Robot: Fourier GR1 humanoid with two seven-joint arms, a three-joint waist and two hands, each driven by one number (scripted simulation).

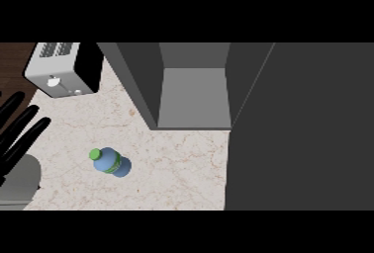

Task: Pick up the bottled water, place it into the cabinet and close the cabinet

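A small blue water bottle (112, 162) with a green cap and green label band stands on the marble counter (175, 163), left of centre. The grey cabinet (194, 99) stands behind it with its inside showing and nothing on its shelf. Its big dark door (300, 128) is swung open and fills the right side of the head view. My left hand (18, 131) shows at the left edge, fingers straight and pointing up, apart from the bottle and holding nothing. My right hand does not show.
A silver toaster (62, 69) sits at the back left of the counter, beside the cabinet's left wall. Dark wood floor shows past the counter's left edge.
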